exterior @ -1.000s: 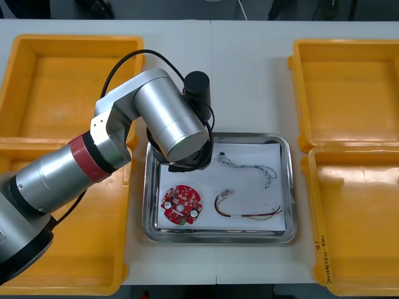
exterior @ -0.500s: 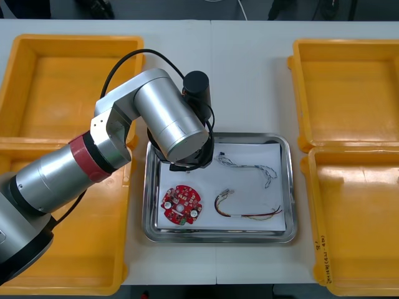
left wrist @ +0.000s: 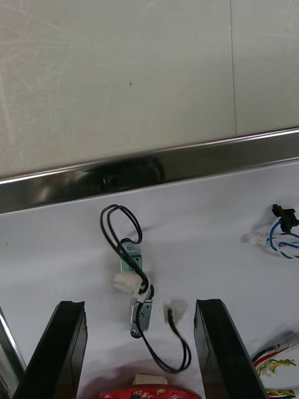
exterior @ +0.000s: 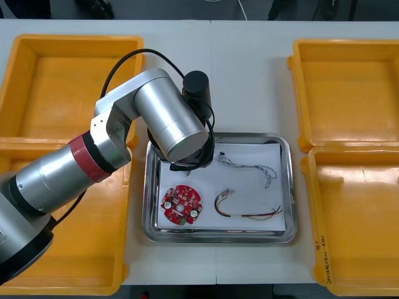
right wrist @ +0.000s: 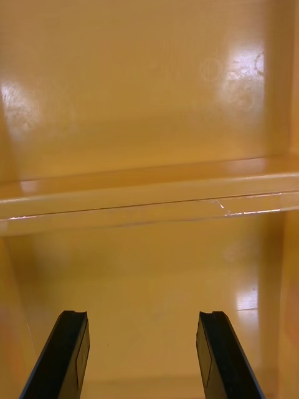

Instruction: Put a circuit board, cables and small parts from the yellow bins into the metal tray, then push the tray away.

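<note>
The metal tray (exterior: 283, 187), white inside, lies mid-table. In it are a round red circuit board (exterior: 181, 204), a twisted blue and white cable (exterior: 247, 166) and a red and yellow cable (exterior: 246, 210). My left arm reaches over the tray's back left corner. In the left wrist view my left gripper (left wrist: 140, 349) is open just above the tray floor. A black cable (left wrist: 132, 283) with small connectors lies loose between its fingers (left wrist: 62, 349), touching neither. My right gripper (right wrist: 143, 355) hangs open over a bare yellow bin floor (right wrist: 149, 280), holding nothing.
Two yellow bins (exterior: 68, 81) (exterior: 75, 249) flank the tray on the left and two (exterior: 349, 93) (exterior: 355, 218) on the right; what shows of their floors is bare. The tray rim (left wrist: 156, 167) lies just beyond the black cable. Bare table lies behind the tray.
My left gripper has opened and let go of the black cable, which now rests on the tray floor. The arm itself has hardly moved.
</note>
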`<action>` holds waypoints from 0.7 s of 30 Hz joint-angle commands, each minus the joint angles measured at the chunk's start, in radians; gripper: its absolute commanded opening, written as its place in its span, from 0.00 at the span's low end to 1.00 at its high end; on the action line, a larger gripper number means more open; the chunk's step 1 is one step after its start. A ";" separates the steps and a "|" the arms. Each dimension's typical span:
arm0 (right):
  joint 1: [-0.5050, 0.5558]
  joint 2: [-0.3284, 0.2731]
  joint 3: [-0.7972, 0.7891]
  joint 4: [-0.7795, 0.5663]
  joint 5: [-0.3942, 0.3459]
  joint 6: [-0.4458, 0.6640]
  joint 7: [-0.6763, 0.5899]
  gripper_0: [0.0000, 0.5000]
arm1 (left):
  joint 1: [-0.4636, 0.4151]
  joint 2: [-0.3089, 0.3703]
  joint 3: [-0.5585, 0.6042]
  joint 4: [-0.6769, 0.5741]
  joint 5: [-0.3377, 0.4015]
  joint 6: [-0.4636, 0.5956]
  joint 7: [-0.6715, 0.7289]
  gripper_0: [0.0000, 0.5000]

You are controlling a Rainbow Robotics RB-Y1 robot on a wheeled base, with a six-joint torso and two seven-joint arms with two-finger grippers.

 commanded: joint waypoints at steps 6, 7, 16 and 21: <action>0.001 -0.045 -0.016 -0.015 -0.002 -0.017 0.006 1.00 | -0.033 0.012 0.020 -0.009 0.005 -0.011 0.055 1.00; 0.001 -0.045 -0.016 -0.015 -0.002 -0.017 0.006 1.00 | -0.033 0.012 0.025 -0.009 0.007 -0.009 0.052 1.00; 0.001 -0.045 -0.011 -0.015 -0.008 -0.037 0.009 1.00 | -0.036 0.014 0.160 -0.078 0.030 0.112 0.020 1.00; -0.007 -0.047 -0.001 -0.022 -0.016 -0.043 0.011 1.00 | -0.043 0.026 0.238 -0.136 0.062 0.201 0.011 1.00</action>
